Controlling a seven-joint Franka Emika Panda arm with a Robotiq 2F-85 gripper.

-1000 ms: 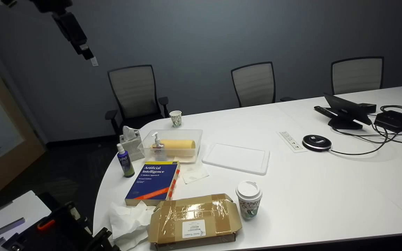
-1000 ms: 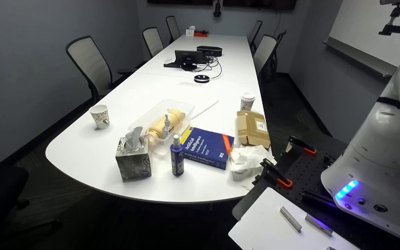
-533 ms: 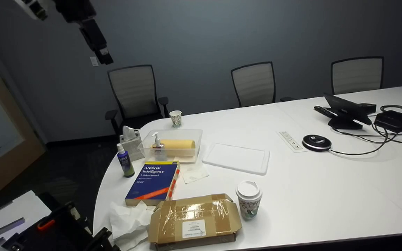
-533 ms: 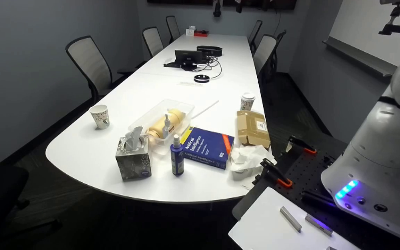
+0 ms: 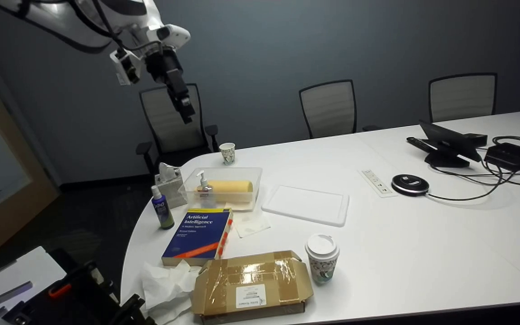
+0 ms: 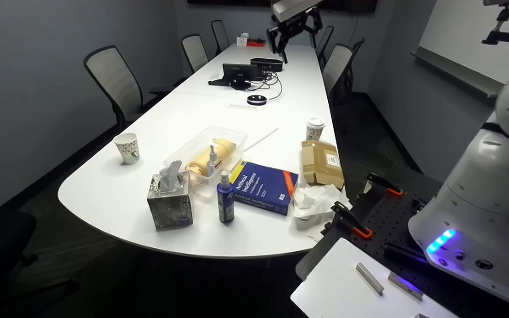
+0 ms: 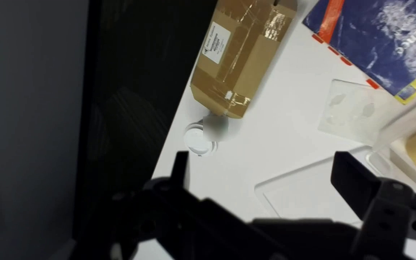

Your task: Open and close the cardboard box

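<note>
The cardboard box [image 5: 230, 289] lies flat near the table edge with its lid down. It has shiny brown tape and a pale label, and its end flaps stick out a little. It also shows in an exterior view [image 6: 318, 164] and at the top of the wrist view [image 7: 251, 61]. My gripper [image 5: 187, 116] hangs high above the table, well apart from the box. In the wrist view my gripper [image 7: 260, 162] has its fingers wide apart with nothing between them. It also shows in an exterior view [image 6: 299, 51].
A lidded paper cup [image 5: 322, 259] stands right beside the box. A blue book [image 5: 199, 234] and crumpled tissue [image 5: 169, 284] lie on its other side. A clear bin [image 5: 255, 189], a spray bottle [image 5: 163, 210], a tissue box [image 6: 170, 207] and a white tray [image 5: 307, 205] are farther off.
The arm has come further into both exterior views. My gripper has moved down and over the table. The box and the other objects have not moved.
</note>
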